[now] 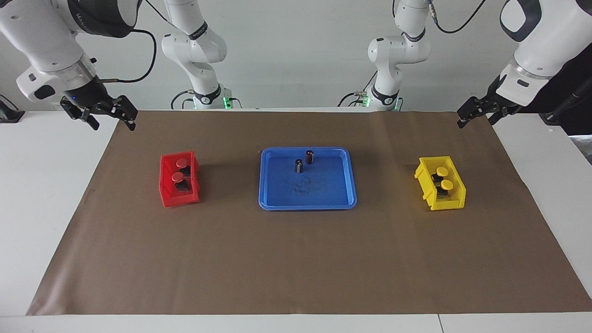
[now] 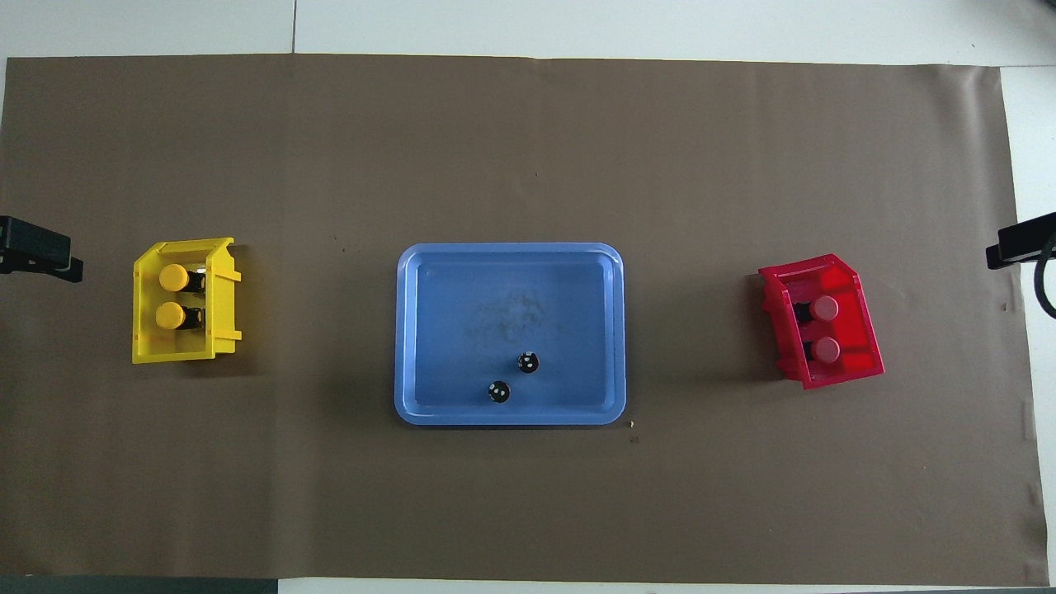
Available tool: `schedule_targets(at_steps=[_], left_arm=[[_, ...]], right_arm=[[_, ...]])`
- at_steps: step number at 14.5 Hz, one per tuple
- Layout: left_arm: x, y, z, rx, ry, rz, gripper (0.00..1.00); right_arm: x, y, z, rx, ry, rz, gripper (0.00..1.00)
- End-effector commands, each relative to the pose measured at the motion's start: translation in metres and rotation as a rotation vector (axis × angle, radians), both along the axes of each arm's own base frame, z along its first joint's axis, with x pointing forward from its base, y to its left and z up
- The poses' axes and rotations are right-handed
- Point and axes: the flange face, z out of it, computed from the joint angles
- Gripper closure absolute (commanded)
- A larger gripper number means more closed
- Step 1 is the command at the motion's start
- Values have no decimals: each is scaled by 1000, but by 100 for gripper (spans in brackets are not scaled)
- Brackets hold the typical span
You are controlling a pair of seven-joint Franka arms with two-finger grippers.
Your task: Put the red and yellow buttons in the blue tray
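Waiting at the two ends of the table, both arms hang raised and clear of the work: the right gripper (image 1: 104, 113) is up over the mat's edge at its own end, above the red bin's end of the table, and the left gripper (image 1: 478, 111) is up over the mat's edge at the yellow bin's end. Both pairs of fingers are spread fully open; neither holds anything. The two red buttons (image 1: 179, 172) lie together in the red bin (image 1: 169, 192), and the two yellow buttons (image 1: 444, 178) in the yellow bin (image 1: 451, 203), so none of the four has reached the blue tray (image 1: 277, 203) and the task looks unstarted. The tray lies mid-table between the bins, a layout that gives each arm its own bin and a shared drop spot. Two dark cylinders (image 1: 304, 162) stand upright in the tray, in the part nearer the robots, leaving most of its floor bare; buttons are best set down away from them to avoid knocking them over.
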Motion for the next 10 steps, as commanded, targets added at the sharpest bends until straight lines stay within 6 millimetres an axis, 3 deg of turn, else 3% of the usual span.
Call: schedule_targets(at_steps=[1, 4, 10], left_arm=[[-8, -1, 0, -11, -8, -49, 0], [-5, 4, -1, -11, -57, -168, 0], [-7, 7, -2, 2, -42, -165, 0]], right_arm=[[-2, 1, 0, 13, 2, -11, 0], [-2, 2, 0, 13, 2, -13, 0], [-2, 2, 0, 12, 2, -8, 0]])
